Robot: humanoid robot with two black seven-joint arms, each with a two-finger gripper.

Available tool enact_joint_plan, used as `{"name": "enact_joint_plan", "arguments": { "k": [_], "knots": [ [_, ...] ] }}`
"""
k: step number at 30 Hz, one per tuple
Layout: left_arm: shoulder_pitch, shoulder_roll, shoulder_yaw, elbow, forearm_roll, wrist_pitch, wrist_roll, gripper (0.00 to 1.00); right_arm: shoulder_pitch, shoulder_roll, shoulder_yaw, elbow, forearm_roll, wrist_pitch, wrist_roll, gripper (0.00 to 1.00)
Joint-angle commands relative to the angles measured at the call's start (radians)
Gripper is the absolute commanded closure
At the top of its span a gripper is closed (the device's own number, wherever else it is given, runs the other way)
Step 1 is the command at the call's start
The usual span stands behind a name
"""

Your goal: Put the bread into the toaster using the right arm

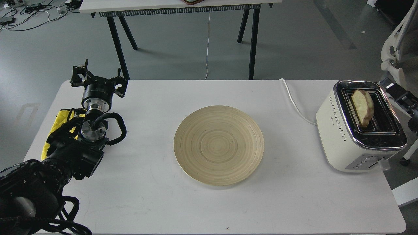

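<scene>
1. Bread (362, 107) stood on edge in the toaster's (346, 137) left-hand slot, upper half proud of the chrome top, not fully down.
2. Judged light, soft and easily crushed or torn; best taken by the crusted upper edge that stood clear of the slot, pinched across the thin faces with light pressure only.
3. Long axis ran near-upright, leaning a little; rounded top pointed up and away, broad faces turned sideways along the slot's length.
4. Sat far from the left gripper's fingers (75, 74), clear across the table on the opposite side.
5. Right arm's gripper only partly in view; just a dark bit of its fingers showed at the right edge beyond the toaster, so no finger state could be told there.
6. Left gripper (98, 76) hung well apart from the bread, fingers spread wide and holding nothing, above the table's (130, 195) far left corner.
7. Wooden plate (218, 145) lay bare between those fingers and the toaster, nearer the middle.
8. Yellow cloth (60, 124) lay on the table under the left arm just behind the spread fingers.
9. Placement judged essentially made; lever at the toaster's near end looked not yet pressed, though hard to tell.
</scene>
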Motion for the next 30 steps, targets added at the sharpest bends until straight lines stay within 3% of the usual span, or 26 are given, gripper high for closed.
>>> {"name": "enact_joint_plan", "arguments": {
  "k": [1, 9, 13, 17, 19, 23, 30],
  "knots": [
    [0.0, 0.0, 0.0, 0.0, 0.0, 0.0, 0.0, 0.0, 0.001, -0.004, 0.055, 0.011, 0.02, 0.0, 0.001, 0.01],
    [0.0, 0.0, 0.0, 0.0, 0.0, 0.0, 0.0, 0.0, -0.002, 0.065, 0.227, 0.242, 0.286, 0.007, 0.002, 0.01],
    [0.0, -0.001, 0.0, 0.0, 0.0, 0.0, 0.0, 0.0, -0.002, 0.255, 0.261, 0.261, 0.292, 0.005, 0.013, 0.01],
    [0.0, 0.0, 0.0, 0.0, 0.0, 0.0, 0.0, 0.0, -0.01, 0.48, 0.302, 0.154, 0.333, 0.037, 0.051, 0.01],
    [0.0, 0.0, 0.0, 0.0, 0.0, 0.0, 0.0, 0.0, -0.016, 0.587, 0.341, 0.068, 0.373, 0.112, 0.072, 0.01],
    [0.0, 0.0, 0.0, 0.0, 0.0, 0.0, 0.0, 0.0, -0.036, 0.773, 0.443, -0.169, 0.465, 0.362, 0.072, 0.01],
    [0.0, 0.0, 0.0, 0.0, 0.0, 0.0, 0.0, 0.0, -0.038, 1.004, 0.632, -0.568, 0.478, 0.715, 0.072, 0.01]
  ]
}}
